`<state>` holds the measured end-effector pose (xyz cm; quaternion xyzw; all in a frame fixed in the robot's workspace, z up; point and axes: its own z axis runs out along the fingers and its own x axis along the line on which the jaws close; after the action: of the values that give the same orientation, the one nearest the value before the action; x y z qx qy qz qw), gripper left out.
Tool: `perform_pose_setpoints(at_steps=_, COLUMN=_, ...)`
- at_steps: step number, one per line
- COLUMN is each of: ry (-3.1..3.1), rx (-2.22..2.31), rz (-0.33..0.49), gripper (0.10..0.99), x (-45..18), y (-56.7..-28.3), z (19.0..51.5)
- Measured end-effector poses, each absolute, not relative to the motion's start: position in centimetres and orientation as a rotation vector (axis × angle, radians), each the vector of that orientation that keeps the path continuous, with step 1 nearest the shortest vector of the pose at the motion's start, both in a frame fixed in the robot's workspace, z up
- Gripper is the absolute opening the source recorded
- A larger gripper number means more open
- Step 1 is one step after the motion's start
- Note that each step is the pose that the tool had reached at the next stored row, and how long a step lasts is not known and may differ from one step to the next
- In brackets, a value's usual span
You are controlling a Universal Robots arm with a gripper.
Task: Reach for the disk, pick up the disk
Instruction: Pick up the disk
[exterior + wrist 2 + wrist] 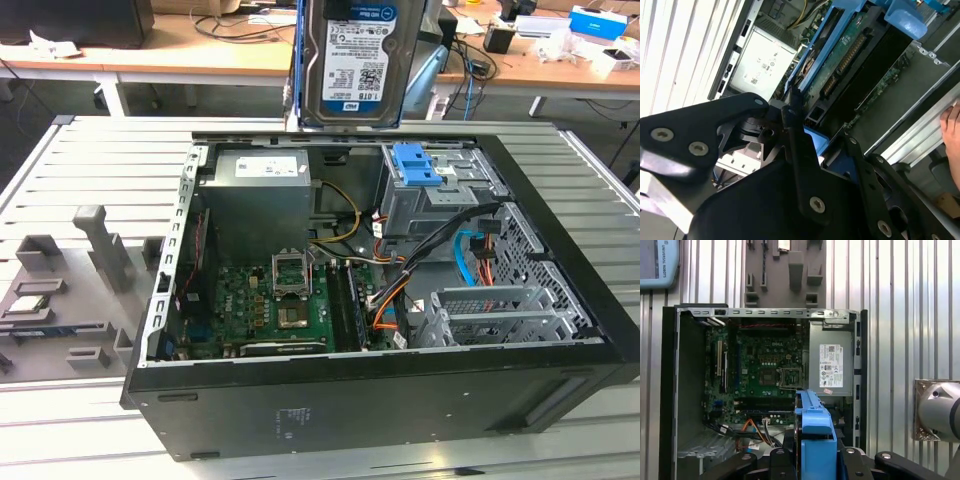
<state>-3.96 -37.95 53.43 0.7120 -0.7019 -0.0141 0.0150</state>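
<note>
Hanging upright over the far edge of the open computer case (400, 330) in the exterior view: the disk (358, 60), barcode label facing the camera, blue rails along its sides. Gripper (812, 442): fingers (800, 150) closed on the disk's flat faces, holding it above the grey drive cage (400, 215).

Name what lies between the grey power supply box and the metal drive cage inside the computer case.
In the exterior view, a bundle of cables, yellow and black among them, crosses the gap between the power supply box and the drive cage.
</note>
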Motion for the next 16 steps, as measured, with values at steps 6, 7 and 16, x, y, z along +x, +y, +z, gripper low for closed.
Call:
perform_pose_setpoints(at_steps=6, ry=-2.184, rx=2.216, rz=-0.044, gripper=0.369, x=-4.0, y=-39.3, z=53.4)
perform_pose_setpoints(at_steps=7, ry=-2.184, rx=2.216, rz=-0.044, gripper=0.369, x=-4.0, y=-39.5, z=53.4)
perform_pose_setpoints(at_steps=16, ry=-2.184, rx=2.216, rz=-0.044, gripper=0.369, x=-4.0, y=-42.1, z=53.4)
